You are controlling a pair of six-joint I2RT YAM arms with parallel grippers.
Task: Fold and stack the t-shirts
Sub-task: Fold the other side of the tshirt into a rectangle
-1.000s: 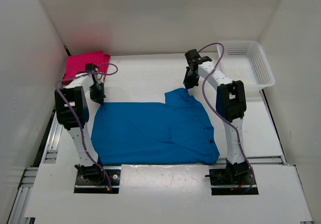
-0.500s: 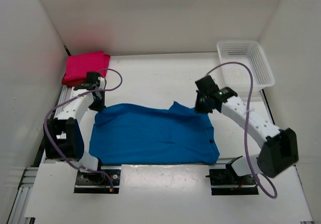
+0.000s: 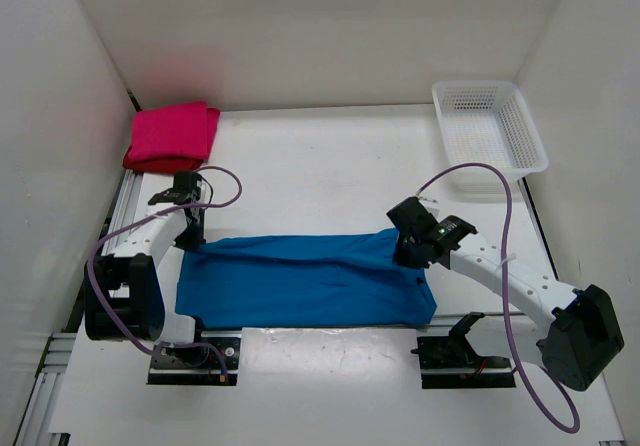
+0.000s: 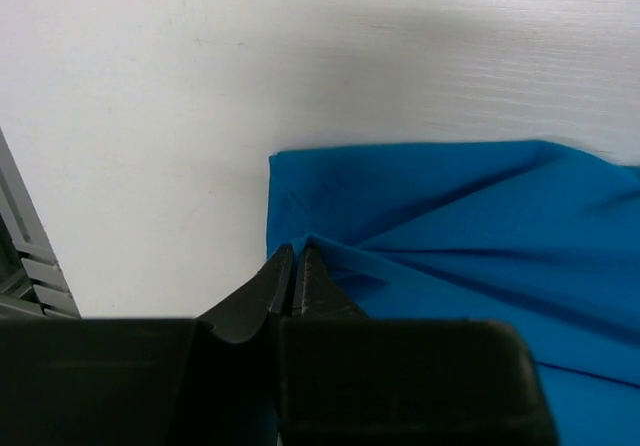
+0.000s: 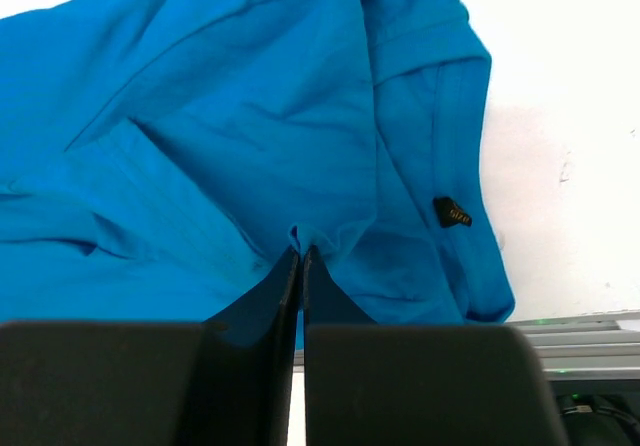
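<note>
The bright blue t-shirt [image 3: 300,278] lies near the table's front edge, its far half folded toward me into a long band. My left gripper [image 3: 189,238] is shut on the shirt's far left corner [image 4: 300,246]. My right gripper [image 3: 405,249] is shut on a pinch of the blue cloth [image 5: 300,234] at the far right corner. A small black size tag [image 5: 451,212] shows on the shirt's right side. A folded magenta-pink t-shirt [image 3: 172,134] rests at the back left, on top of a dark red one [image 3: 138,160] whose edge peeks out beneath.
A white mesh basket [image 3: 490,124] stands at the back right corner. White walls close in the table on three sides. A metal rail [image 3: 120,198] runs along the left edge. Purple cables loop from both arms.
Both grippers have pulled the blue shirt's far edge toward the front, folding it from a broad spread into a narrower band. Both arms have risen a little and come nearer the front edge.
</note>
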